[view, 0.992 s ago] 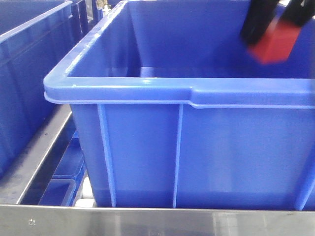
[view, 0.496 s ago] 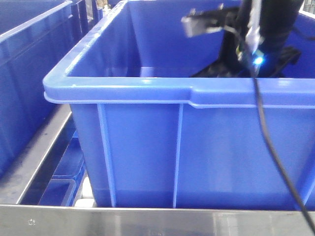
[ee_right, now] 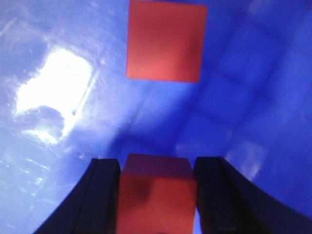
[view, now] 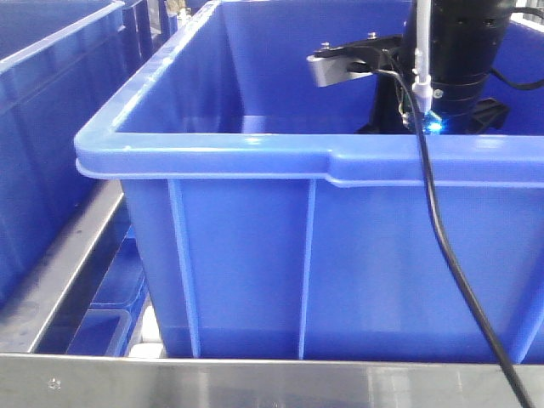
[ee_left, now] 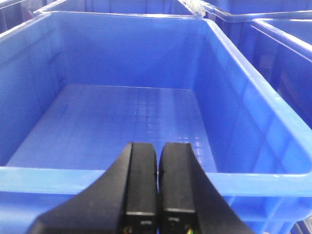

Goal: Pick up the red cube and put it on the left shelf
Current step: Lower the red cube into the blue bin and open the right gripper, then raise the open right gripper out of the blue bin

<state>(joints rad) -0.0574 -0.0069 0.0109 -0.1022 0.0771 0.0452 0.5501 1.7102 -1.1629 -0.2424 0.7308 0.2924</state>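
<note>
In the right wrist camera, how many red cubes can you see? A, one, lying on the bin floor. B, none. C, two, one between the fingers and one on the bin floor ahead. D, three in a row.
C: one red cube sits between the right gripper's dark fingers, and a second red cube lies on the blue bin floor beyond it.

Front view low, close against blue bin (view: 255, 255); wrist views inside bins.
</note>
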